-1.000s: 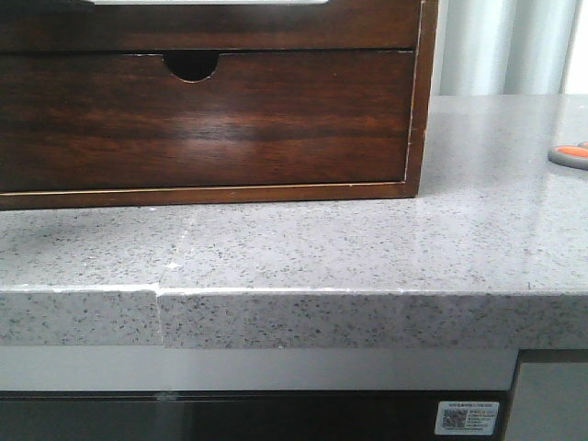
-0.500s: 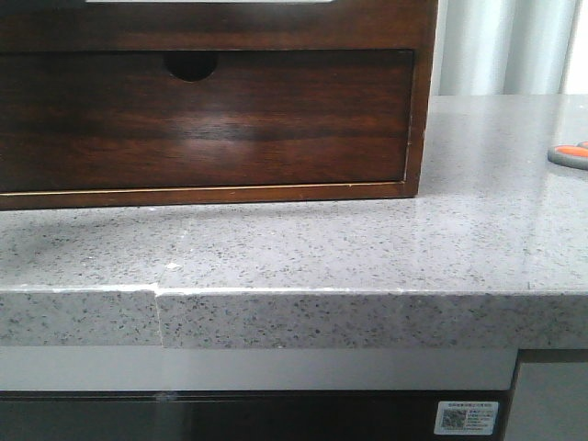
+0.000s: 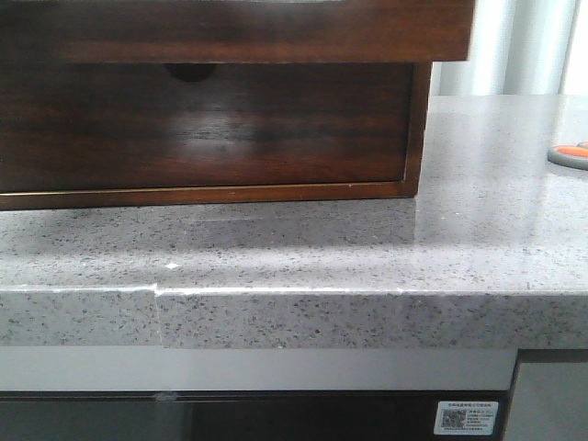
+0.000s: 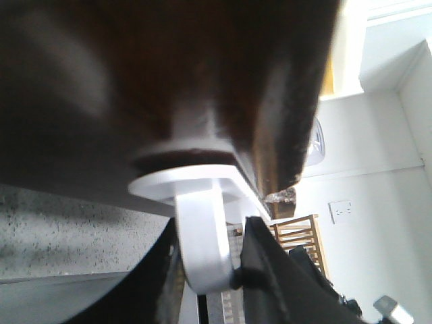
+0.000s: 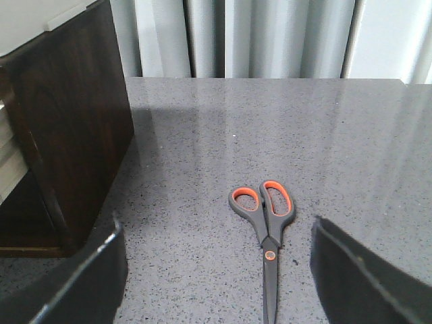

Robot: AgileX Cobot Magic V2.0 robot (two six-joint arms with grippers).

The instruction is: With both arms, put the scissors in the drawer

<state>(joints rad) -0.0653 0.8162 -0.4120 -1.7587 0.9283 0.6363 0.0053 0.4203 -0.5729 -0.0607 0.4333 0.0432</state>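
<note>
Right jaws (image 5: pixel 216 283) spread above scissors (image 5: pixel 264 229); drawer (image 3: pixel 230 32) out.

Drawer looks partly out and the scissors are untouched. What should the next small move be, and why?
Probably lower the right gripper onto the scissors: they lie flat on the counter between its open fingers, not yet grasped. Meanwhile the drawer already overhangs the cabinet front.

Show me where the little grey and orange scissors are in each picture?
Front view: the small grey-handled scissors with orange inner loops peek in at the far right edge, on the speckled grey stone counter.
Left wrist view: not in it.
Right wrist view: the scissors lie flat on the counter, between the right gripper fingers.
Shared landmark: the dark brown wooden cabinet, which stands on the robot's left of the scissors.
</note>
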